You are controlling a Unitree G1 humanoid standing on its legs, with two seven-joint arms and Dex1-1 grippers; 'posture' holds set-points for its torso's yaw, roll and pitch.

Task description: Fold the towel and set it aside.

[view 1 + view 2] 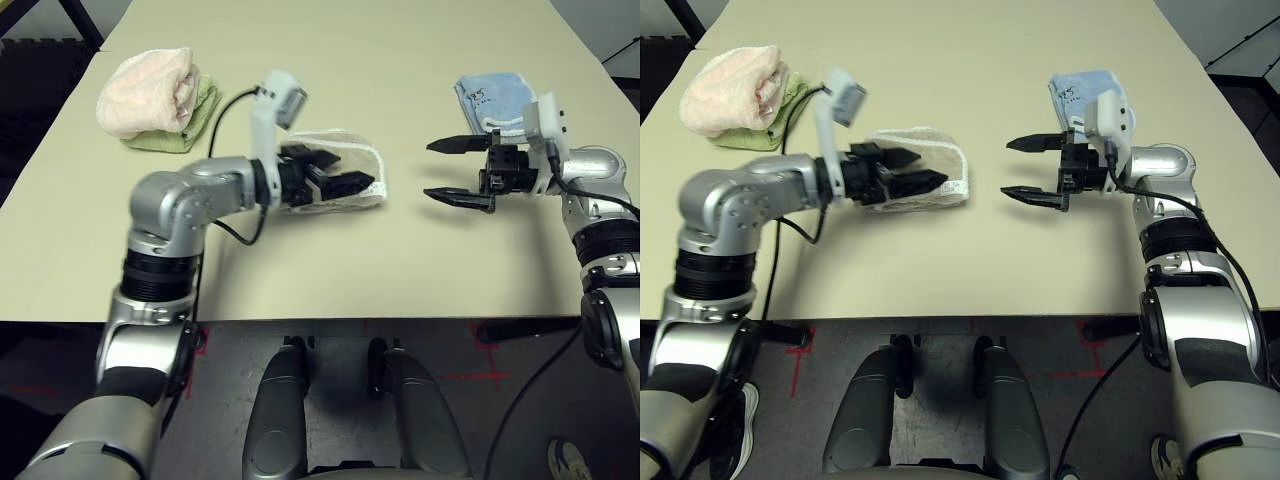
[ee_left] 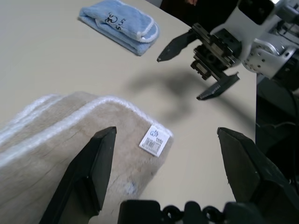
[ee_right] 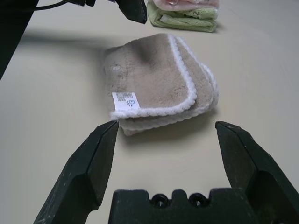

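Both grippers, left (image 1: pixel 919 171) and right (image 1: pixel 1018 170), stand open and empty. Beneath the left one, at centre-left of the head view, lies the folded tan towel (image 1: pixel 950 165): likely light, soft, floppy; best pinched through all layers at the thick folded edge.

Four folded towels: one beige (image 1: pixel 365 165), one pink (image 1: pixel 150 90), one green (image 1: pixel 175 135), one light-blue (image 1: pixel 495 100).

Left pincer (image 1: pixel 933 168) open over folded tan towel (image 1: pixel 942 152); right pincer (image 1: pixel 1006 167) open.
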